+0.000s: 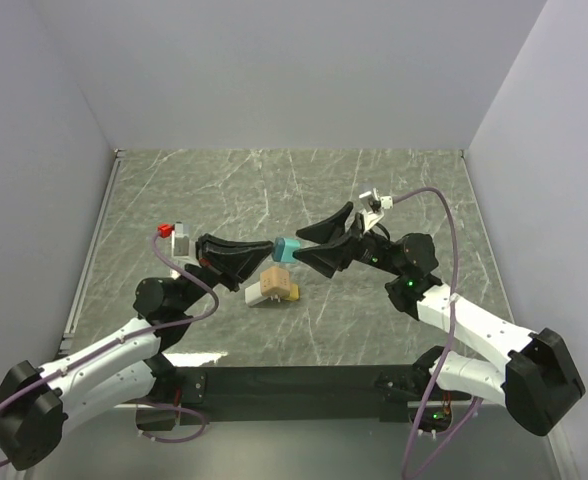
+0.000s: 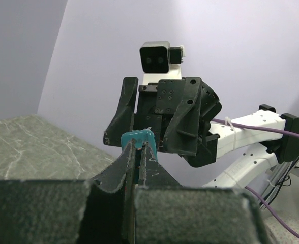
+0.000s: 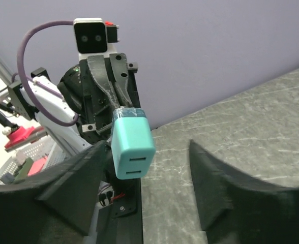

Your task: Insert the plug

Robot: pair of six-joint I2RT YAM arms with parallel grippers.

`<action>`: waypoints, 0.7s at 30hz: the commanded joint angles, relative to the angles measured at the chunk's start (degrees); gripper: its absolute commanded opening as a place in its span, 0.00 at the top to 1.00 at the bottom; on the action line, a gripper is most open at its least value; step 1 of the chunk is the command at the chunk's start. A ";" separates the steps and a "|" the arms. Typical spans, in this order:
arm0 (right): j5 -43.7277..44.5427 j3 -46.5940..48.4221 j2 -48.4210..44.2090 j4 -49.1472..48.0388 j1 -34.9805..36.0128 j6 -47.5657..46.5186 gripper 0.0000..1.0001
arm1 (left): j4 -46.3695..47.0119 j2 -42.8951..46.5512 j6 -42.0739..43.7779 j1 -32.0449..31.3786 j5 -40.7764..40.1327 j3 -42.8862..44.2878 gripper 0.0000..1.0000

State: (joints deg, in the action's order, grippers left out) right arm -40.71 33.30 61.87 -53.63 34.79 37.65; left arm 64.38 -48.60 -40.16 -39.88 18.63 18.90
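Grey marble table (image 1: 274, 180): one tan block (image 1: 274, 284); one teal plug (image 1: 287, 249) in left gripper (image 1: 273, 251); right gripper (image 1: 304, 250) wide

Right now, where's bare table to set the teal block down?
Bare: the far half of the table, from the far edge to the claws, and the near-centre patch in front of the tan block. Crowded: the middle, where the left claw holds the teal block at the open right claw, with the tan block right beside them.

Bright, even diffuse light; faint shadows; table (image 1: 304, 345) sheen; left hand (image 2: 138, 148) slightly soft close-up.
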 commanded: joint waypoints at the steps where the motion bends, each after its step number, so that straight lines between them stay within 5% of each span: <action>1: -1.92 1.15 -0.08 -5.08 0.63 0.58 0.33 | 5.14 -0.62 -0.18 -0.73 0.79 2.37 1.00; 5: -3.58 1.50 0.71 -5.87 1.34 0.85 0.44 | 6.02 -1.24 0.26 -1.08 0.70 2.46 1.00; 12: -4.47 1.86 1.85 -6.14 2.30 0.76 0.47 | 6.37 -1.94 1.14 -1.61 0.61 3.08 1.00; 21: -3.50 -1.22 0.01 -14.22 2.39 -0.46 0.85 | 4.17 -4.56 2.54 -1.78 1.40 3.78 0.95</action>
State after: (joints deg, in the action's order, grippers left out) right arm -44.42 32.80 63.48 -60.47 36.73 38.70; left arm 67.37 -51.27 -39.00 -41.30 18.90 20.36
